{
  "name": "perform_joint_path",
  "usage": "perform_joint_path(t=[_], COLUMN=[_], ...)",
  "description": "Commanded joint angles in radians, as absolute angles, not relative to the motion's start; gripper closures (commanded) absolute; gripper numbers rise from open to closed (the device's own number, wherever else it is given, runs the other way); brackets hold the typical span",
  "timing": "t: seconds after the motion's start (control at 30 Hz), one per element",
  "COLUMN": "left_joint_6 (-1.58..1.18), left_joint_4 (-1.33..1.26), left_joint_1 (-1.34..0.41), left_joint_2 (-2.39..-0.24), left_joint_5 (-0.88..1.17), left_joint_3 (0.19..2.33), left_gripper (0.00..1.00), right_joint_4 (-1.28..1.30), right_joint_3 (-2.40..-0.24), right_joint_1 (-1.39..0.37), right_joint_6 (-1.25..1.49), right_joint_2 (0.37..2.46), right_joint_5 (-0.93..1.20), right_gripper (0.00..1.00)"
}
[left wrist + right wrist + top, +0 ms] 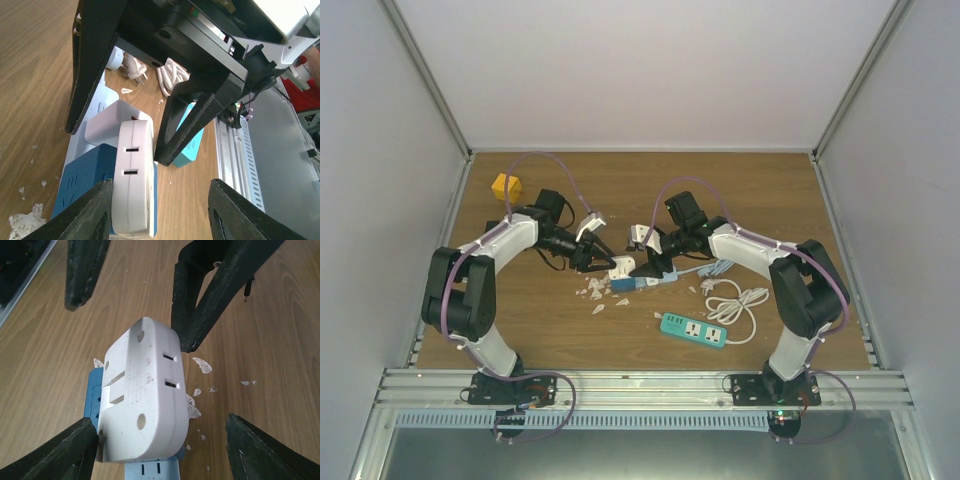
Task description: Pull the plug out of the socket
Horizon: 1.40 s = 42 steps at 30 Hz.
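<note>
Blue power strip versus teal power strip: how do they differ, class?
The blue power strip carries a white plug adapter; the teal power strip shows no plug. The blue one sits between the left tool and right tool; the teal one lies apart, nearer the right arm's base. Both lie flat on the wooden table.

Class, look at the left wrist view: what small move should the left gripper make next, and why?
Probably close the left gripper on the white plug. Its fingers stand open either side of the plug, one finger close against it, and the plug sits in the blue socket block, so a grip must come before any pull.
</note>
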<state>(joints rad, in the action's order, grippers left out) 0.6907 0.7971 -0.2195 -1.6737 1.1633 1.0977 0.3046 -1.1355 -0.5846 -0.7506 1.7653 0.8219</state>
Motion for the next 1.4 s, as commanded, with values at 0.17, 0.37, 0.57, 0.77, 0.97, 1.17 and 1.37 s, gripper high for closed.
perform_joint_path(t=[0.17,0.37,0.57,0.77,0.97,1.17,1.37], left_joint_6=[0.741,0.64,0.668,0.688,0.685,0.711,0.69], left_joint_4=[0.78,0.6,0.497,0.46,0.372,0.338,0.319], left_joint_1=[-0.261,-0.264,-0.312,-0.368,-0.408,-0.437,-0.438], left_joint_2=[-1.579,-1.508,-1.431,-1.398,-1.385,-1.384,-1.379], left_joint_5=[1.118,0.983,0.877,0.819,0.701,0.671,0.659], left_joint_3=[1.115,1.048,0.992,0.943,0.894,0.887,0.874], left_gripper=[0.47,0.32,0.3,0.37,0.36,0.48,0.63], right_joint_4=[0.274,0.271,0.272,0.264,0.248,0.23,0.159], right_joint_3=[-1.149,-1.147,-1.14,-1.126,-1.097,-1.073,-1.033], right_joint_1=[-0.597,-0.598,-0.598,-0.6,-0.601,-0.603,-0.606], right_joint_6=[-0.741,-0.741,-0.747,-0.761,-0.77,-0.782,-0.754], right_joint_2=[1.731,1.709,1.705,1.692,1.675,1.684,1.689], right_joint_5=[0.872,0.884,0.887,0.896,0.906,0.899,0.881], right_gripper=[0.55,0.67,0.71,0.74,0.73,0.69,0.53])
